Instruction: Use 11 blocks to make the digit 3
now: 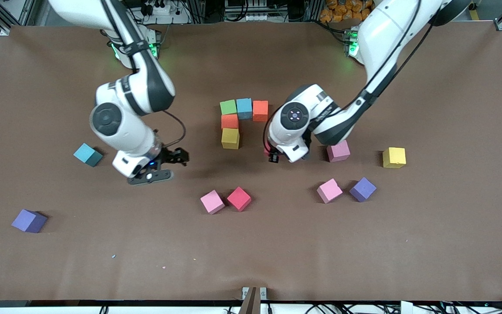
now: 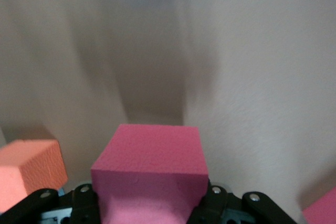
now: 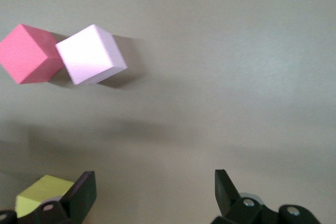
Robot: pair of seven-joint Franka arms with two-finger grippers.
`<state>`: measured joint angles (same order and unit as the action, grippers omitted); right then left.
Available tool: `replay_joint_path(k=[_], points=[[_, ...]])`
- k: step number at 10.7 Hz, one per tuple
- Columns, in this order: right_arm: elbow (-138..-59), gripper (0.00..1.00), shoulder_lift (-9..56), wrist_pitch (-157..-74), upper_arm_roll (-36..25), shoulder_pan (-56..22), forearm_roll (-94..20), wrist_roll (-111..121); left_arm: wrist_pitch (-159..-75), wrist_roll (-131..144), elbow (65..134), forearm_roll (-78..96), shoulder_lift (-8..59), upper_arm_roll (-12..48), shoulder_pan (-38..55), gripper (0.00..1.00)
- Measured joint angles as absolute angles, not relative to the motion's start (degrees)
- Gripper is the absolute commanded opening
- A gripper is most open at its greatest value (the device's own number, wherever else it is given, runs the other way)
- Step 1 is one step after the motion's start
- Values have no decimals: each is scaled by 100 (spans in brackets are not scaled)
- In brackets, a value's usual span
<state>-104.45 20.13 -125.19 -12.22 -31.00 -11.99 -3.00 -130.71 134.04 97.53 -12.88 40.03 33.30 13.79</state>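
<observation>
Blocks so far form 5 cubes of the digit 3 mid-worktop. Left tool is clenched on a red cube, over bare worktop beside the yellow cube; next, set it flush alongside. Right tool moves, released.

Brown matte table — metal frame rails at corners, cables along top edge.

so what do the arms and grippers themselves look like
Both arms have glossy white shells with black joint bands and thin black cables along them. The left gripper and right gripper have black fingers with silver screws. Green lights glow at both bases.
</observation>
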Motion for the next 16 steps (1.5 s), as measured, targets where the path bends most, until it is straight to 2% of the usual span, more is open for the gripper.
replay_joint_path(k=[5,9,12,16], points=[[-10415,100,2012,-12517,-1222,-2545,-1198,649,-13668,14335,9822,-1288,4273,2981,1998,0],[-10292,100,2126,-12535,-1205,-2466,-1199,703,-14010,14904,9821,-1288,4416,2647,2477,0],[-9673,100,2591,-12550,-1147,-2531,-1222,-27,-14091,15149,9754,-1288,4382,2325,2873,0],[-8664,100,3660,-12642,-1112,-2883,-1624,-1977,-14200,15317,9754,-1288,4391,2285,2988,0]])
